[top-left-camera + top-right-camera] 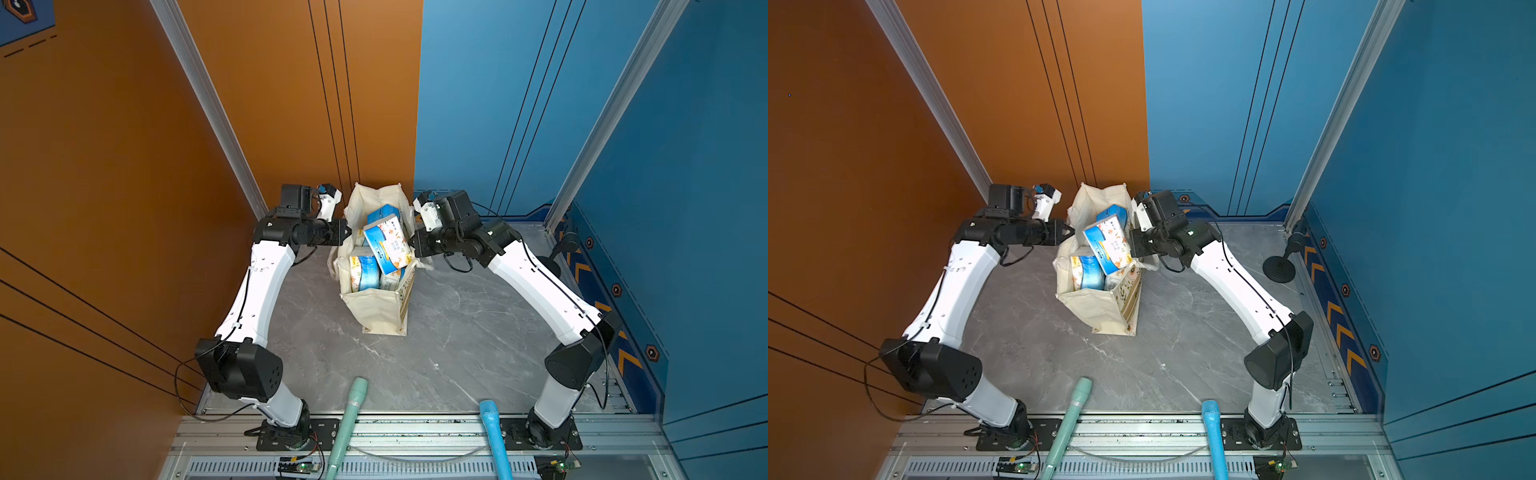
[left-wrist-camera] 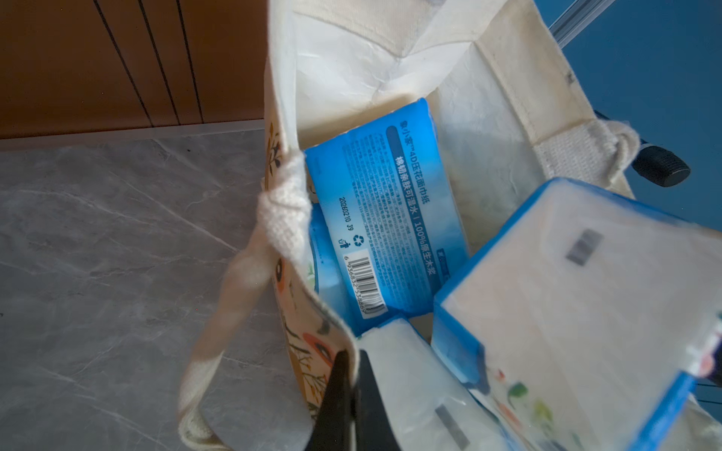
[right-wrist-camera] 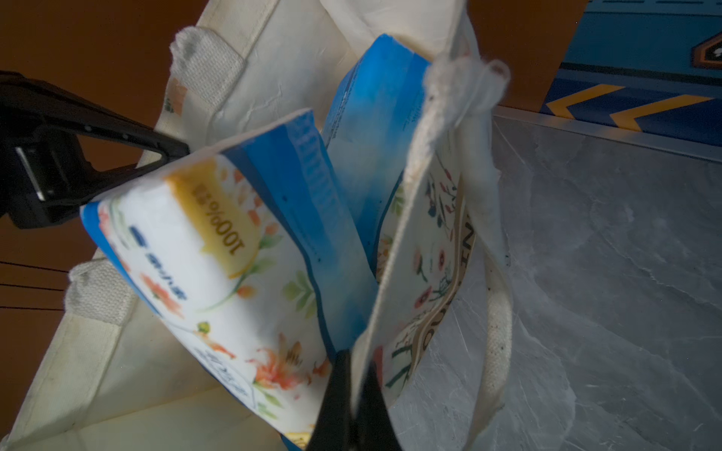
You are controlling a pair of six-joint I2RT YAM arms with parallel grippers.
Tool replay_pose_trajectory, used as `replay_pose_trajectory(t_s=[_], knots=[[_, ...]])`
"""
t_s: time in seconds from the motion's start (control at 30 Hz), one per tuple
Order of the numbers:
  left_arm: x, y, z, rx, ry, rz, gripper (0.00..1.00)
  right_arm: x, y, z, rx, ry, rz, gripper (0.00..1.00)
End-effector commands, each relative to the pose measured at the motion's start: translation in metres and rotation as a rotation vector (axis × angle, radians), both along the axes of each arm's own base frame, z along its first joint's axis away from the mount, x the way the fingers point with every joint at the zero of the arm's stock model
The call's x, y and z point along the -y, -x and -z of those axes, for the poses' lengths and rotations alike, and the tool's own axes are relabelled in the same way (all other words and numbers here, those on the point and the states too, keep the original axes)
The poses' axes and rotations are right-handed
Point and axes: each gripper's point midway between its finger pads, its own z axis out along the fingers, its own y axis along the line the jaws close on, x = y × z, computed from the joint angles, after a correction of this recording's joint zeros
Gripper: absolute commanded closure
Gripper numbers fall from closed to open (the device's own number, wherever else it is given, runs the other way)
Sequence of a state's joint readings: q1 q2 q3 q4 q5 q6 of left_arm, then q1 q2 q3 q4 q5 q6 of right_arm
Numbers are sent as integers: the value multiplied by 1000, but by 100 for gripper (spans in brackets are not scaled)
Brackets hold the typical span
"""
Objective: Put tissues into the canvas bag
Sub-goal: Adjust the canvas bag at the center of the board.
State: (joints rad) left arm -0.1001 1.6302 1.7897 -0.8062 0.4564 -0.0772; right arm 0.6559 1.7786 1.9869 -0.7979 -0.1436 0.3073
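Observation:
The cream canvas bag (image 1: 376,309) (image 1: 1096,307) stands open mid-table, with several blue-and-white tissues packs inside. One floral pack (image 1: 388,243) (image 1: 1108,243) (image 3: 218,273) lies tilted on top, poking above the rim. Below it are a blue pack with a barcode (image 2: 386,218) and others. My left gripper (image 1: 348,232) (image 2: 351,357) is shut on the bag's left wall (image 2: 312,332) at the rim. My right gripper (image 1: 411,243) (image 3: 357,357) is shut on the bag's right wall (image 3: 422,254) at the rim.
A teal pole (image 1: 351,411) and a blue pole (image 1: 492,428) lean in over the table's front edge. A black round-footed stand (image 1: 1279,268) sits at the right rear. Orange and blue walls close the back and sides. The bag's loop handles (image 2: 218,312) (image 3: 498,332) hang outside.

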Motion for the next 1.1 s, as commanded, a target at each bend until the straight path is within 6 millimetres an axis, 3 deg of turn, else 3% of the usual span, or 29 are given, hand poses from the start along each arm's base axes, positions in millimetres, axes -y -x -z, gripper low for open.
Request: replay_pose_trajectory(t_s=[0.0,0.07,0.17,0.3,0.43,0.63,0.8,0.9,1.07], knots=[[-6,-9,-14,41,-9,-14,100,7,-7,-49,170,-26,31,100],[-11,-13,-14,2,53,-14,100,20,-13,-42,145,-7,66,100],[-30,-25,8,-40,-36,-86,100,33,-16,-34,130,16,100,100],[-1,-25,29,-116,-21,-4,100,40,-29,-4,69,82,129,100],[21,-26,25,-98,-27,42,100,38,-40,25,12,130,135,100],[25,-31,15,-69,-30,45,100,38,-41,15,44,134,135,100],[27,-27,34,-122,-25,56,100,48,-41,28,15,153,152,81],[30,-25,33,-119,-22,64,100,54,-37,26,24,157,164,67],[35,-26,25,-106,-5,73,94,66,-32,19,39,143,184,56]])
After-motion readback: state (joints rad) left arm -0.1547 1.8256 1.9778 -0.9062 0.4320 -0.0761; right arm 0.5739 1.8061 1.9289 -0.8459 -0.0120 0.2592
